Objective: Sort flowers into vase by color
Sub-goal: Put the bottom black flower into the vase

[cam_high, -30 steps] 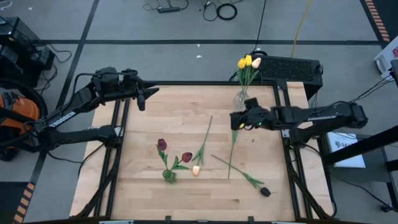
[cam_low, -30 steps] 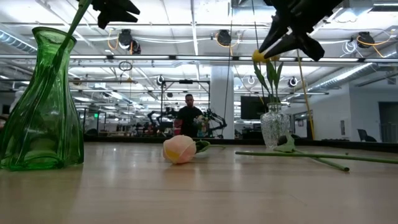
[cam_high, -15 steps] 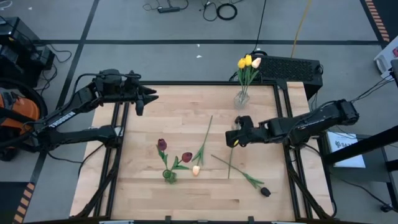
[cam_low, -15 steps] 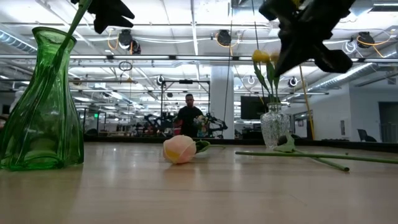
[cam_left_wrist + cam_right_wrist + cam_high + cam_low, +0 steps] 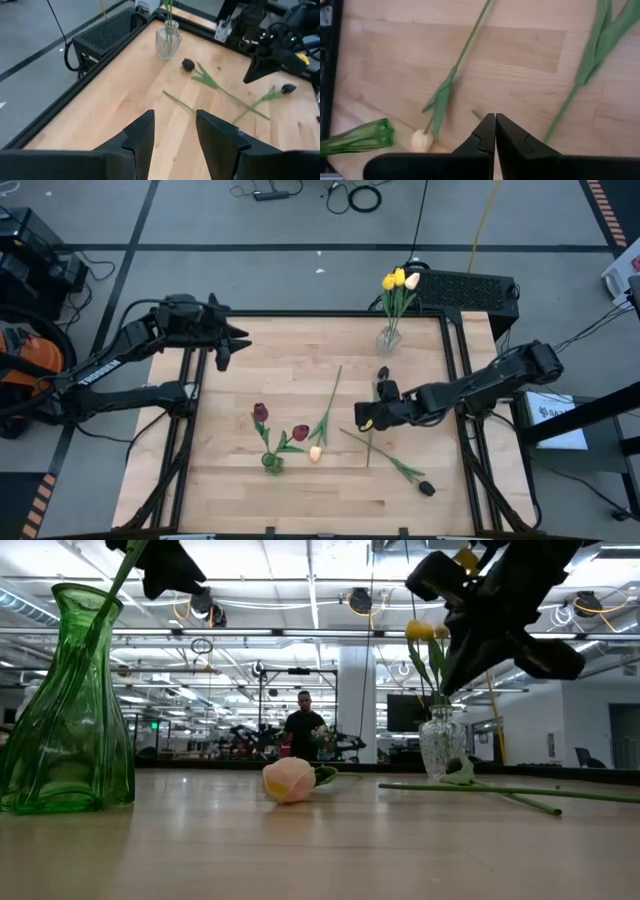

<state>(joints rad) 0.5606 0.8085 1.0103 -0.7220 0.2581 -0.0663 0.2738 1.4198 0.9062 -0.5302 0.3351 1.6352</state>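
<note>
The right gripper has moved down toward the table's middle.

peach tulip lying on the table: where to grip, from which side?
Peach tulip: take the bare stem beyond the leaves, away from the head. Come straight down with the fingers across the stem. It lies flat on the table, thin and straight there, with nothing close beside it.

Clear vase: yellow tulips (upright)
Green vase: dark red tulips
Table: cream-peach tulip, near-black tulip lying flat
</note>
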